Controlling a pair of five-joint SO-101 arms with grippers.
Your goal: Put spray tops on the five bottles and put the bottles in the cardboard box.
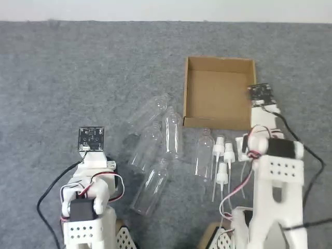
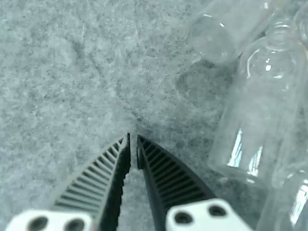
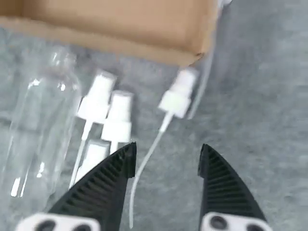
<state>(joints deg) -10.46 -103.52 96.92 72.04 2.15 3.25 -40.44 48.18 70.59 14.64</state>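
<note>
Nothing's capped yet: five clear bottles [image 1: 172, 136] lie on the tabletop [image 1: 72, 67] just beside the empty cardboard box [image 1: 218, 93]. Right end effector [image 3: 167, 148] is partly open over a loose spray top [image 3: 178, 94], probably lining up a grab. Left end effector [image 2: 133, 138] sits pinched together near the bottles.

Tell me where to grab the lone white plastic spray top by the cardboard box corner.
Grip the white plastic spray top by its wide head, not the thin dip tube, coming down with the open right gripper. It lies flat on the grey carpet, clear of other tops, so fingers fit either side.
</note>
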